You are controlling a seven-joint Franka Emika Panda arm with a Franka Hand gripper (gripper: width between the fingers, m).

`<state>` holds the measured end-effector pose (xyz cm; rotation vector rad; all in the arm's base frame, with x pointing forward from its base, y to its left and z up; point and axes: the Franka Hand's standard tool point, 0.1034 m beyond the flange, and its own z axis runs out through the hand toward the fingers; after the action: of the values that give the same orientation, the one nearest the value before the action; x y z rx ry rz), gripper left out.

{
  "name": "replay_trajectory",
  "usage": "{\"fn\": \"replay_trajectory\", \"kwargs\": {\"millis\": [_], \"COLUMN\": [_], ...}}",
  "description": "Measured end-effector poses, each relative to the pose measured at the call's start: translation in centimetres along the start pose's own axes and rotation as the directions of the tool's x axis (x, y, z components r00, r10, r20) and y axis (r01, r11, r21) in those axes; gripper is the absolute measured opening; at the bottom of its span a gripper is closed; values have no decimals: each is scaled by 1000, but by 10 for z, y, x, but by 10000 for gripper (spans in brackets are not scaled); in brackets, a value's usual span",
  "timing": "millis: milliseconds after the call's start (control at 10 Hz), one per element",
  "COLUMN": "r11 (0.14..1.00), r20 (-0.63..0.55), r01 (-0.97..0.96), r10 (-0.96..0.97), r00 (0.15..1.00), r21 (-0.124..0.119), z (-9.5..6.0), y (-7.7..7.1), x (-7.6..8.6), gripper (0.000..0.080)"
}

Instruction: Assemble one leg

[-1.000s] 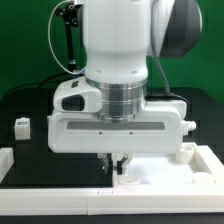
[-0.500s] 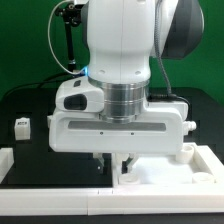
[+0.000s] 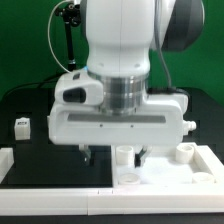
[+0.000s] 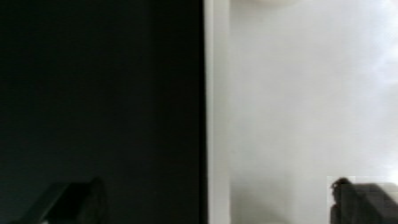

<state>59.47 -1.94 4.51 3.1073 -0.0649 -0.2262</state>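
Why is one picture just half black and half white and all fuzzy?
In the wrist view, the camera hangs very close, so the black table and the bright white panel blur into two plain halves; in the exterior view, things look sharper, but white on white is hard to tell apart.

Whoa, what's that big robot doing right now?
The robot arm is putting furniture together. Its gripper hangs low over the edge of the white panel, with its fingers spread wide open and holding nothing. In the exterior view a small white socket seems to stand between the fingers, not gripped. Another socket stands on the panel at that view's right, and a leg waits on the black table at its left.
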Motion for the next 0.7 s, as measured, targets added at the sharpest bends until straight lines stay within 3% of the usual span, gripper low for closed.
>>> {"fn": "replay_trajectory", "kwargs": {"millis": [300,700], "r11": [1000,1000], "r20": [-5,3], "r01": [-6,-1], "r10": [6,1], "r00": [1000,1000], "r21": [-7,-7], "z": [-28,-22], "y": [-11,-9], "x": [-18,-19], "gripper": [649,649]}}
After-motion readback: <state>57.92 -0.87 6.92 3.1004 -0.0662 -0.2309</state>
